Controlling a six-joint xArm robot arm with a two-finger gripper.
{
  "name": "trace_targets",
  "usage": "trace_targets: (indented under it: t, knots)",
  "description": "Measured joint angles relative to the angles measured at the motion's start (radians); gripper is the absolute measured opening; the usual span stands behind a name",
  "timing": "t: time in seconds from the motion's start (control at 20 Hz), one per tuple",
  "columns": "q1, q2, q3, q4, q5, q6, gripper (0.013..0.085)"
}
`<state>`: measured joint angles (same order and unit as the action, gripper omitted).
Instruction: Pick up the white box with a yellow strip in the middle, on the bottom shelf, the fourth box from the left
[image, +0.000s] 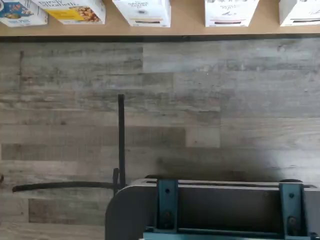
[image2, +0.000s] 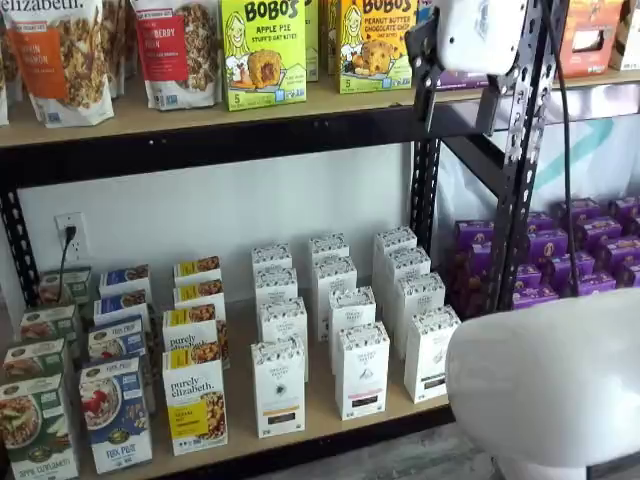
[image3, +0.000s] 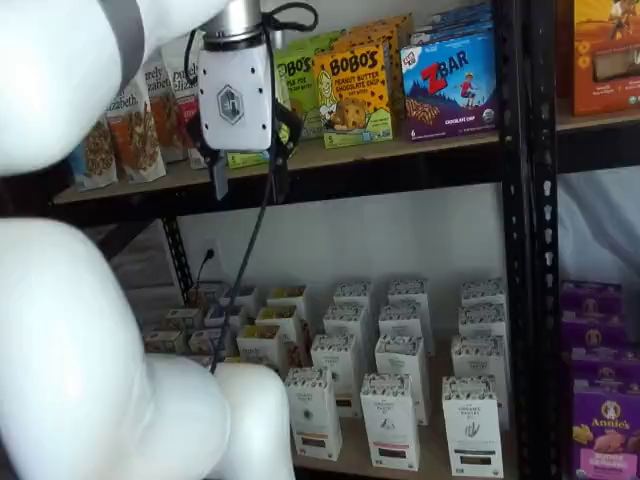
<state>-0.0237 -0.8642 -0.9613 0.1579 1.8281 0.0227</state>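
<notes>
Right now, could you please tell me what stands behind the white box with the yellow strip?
Behind the white box, three more white cartons stand in line; their lower fronts are covered.

The white box (image2: 278, 386) stands upright at the front edge of the bottom shelf (image2: 320, 425), low in the frame's centre. It is a tall narrow carton with a speckled top edge, round logo and yellow-tan strip above a dark label.

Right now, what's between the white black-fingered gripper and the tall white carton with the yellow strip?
Only air, in a shelf view: the open gripper hangs above; the white carton stands unblocked in front.
</notes>
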Motion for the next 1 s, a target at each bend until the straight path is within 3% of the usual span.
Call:
trace_targets:
  t: [0.2,0.45,1.0]
  knots:
    - [0.026,-0.008,0.05,0.004,-0.051,0.02,0.085]
    - [0.107,-0.015,0.126,-0.055,-0.13,0.081,0.085]
    - [0.192,-0.043,0.328,-0.118,-0.364,0.152,0.085]
